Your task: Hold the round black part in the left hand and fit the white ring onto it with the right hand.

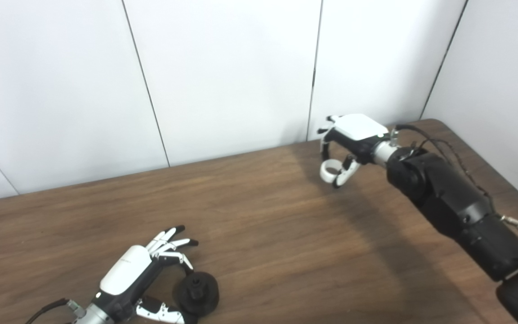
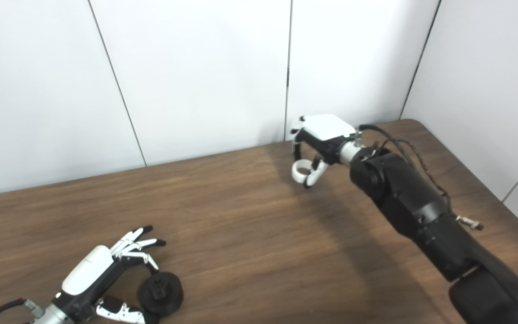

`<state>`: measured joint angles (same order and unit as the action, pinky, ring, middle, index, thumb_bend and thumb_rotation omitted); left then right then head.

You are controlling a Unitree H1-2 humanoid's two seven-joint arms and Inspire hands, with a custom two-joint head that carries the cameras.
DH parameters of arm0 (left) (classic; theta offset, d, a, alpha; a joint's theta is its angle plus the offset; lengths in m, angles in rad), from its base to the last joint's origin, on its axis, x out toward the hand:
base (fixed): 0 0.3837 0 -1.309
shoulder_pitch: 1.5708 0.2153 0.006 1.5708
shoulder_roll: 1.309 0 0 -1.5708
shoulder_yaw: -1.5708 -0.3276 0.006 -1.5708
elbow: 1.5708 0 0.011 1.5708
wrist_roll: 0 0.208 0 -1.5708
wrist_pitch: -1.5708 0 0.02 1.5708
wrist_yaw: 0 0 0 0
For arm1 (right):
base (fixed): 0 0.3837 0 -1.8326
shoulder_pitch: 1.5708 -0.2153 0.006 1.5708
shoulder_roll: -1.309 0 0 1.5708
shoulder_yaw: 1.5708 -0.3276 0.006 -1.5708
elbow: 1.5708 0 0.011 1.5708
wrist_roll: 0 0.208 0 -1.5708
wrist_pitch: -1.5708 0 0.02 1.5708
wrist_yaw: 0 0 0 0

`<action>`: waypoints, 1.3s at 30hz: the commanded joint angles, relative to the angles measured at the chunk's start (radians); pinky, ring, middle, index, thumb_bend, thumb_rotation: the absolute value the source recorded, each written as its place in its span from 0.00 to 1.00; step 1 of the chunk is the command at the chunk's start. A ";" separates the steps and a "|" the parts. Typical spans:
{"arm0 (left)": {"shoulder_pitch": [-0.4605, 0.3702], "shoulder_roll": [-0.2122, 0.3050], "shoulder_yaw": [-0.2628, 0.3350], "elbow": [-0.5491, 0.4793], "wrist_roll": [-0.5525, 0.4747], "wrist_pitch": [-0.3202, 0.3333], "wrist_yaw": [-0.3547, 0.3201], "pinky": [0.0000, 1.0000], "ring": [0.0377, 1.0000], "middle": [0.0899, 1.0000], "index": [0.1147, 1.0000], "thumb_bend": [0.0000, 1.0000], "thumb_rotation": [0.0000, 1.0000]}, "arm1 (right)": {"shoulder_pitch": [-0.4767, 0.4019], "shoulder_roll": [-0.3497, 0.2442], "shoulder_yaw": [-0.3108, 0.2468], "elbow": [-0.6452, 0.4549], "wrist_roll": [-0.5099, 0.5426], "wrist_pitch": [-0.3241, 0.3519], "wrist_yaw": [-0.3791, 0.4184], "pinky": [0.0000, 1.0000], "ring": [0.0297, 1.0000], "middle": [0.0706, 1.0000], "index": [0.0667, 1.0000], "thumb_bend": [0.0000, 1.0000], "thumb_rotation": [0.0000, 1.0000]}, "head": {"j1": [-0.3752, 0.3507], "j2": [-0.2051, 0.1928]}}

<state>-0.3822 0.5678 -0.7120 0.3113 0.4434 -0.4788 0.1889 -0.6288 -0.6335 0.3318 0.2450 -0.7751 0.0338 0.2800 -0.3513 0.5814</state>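
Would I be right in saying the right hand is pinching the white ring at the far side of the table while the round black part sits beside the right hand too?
Not quite: the round black part sits by the left hand, near the front edge of the table, as the left eye view shows. The right hand does pinch the white ring at the far side.

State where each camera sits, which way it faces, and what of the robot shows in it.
Left eye view: on the head, looking down at the table; left hand around the round black part, right hand holding the white ring.
Right eye view: beside it, same downward look, the same things sitting further left in frame.
Shared: both hands, both parts, wall panels.
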 commanded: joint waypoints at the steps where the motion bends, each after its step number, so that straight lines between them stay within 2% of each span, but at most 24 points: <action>1: 0.042 0.009 -0.036 0.039 0.037 0.009 -0.055 1.00 1.00 0.85 0.41 0.52 0.06 | -0.045 -0.017 -0.011 -0.044 -0.001 -0.025 -0.007 1.00 1.00 0.89 0.45 0.53 0.14 | 0.002 0.002; 7: 0.046 0.000 -0.009 0.039 0.040 0.009 -0.087 1.00 1.00 0.86 0.41 0.52 0.06 | -0.047 0.004 -0.007 -0.135 0.020 -0.049 0.051 1.00 1.00 0.89 0.45 0.53 0.14 | 0.028 0.009; 11: 0.049 -0.010 0.011 0.039 0.059 0.009 -0.105 1.00 1.00 0.86 0.41 0.52 0.06 | -0.036 0.025 0.011 -0.220 0.030 -0.105 0.070 1.00 1.00 0.88 0.45 0.53 0.14 | 0.069 0.019; 20: 0.058 -0.047 0.053 0.020 0.096 0.010 -0.149 1.00 1.00 0.86 0.41 0.52 0.06 | -0.024 0.108 0.048 -0.404 0.078 -0.160 0.171 1.00 1.00 0.89 0.44 0.53 0.14 | 0.157 0.045; 23: 0.064 -0.062 0.072 0.010 0.101 0.013 -0.171 1.00 1.00 0.86 0.41 0.52 0.06 | -0.021 0.138 0.054 -0.438 0.115 -0.191 0.190 1.00 1.00 0.89 0.44 0.53 0.14 | 0.189 0.054; 31: 0.072 -0.101 0.103 -0.001 0.140 0.011 -0.178 1.00 1.00 0.84 0.41 0.52 0.06 | -0.011 0.195 0.073 -0.500 0.172 -0.231 0.253 1.00 1.00 0.88 0.44 0.53 0.14 | 0.255 0.067; 39: 0.078 -0.131 0.121 -0.030 0.173 0.026 -0.208 1.00 1.00 0.84 0.41 0.52 0.06 | -0.001 0.216 0.090 -0.551 0.190 -0.222 0.311 1.00 1.00 0.89 0.44 0.52 0.15 | 0.299 0.089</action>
<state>-0.3366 0.4535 -0.5503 0.2800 0.5542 -0.4684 0.0674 -0.6043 -0.4209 0.4340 -0.2691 -0.6035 -0.1732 0.5948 -0.0599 0.6657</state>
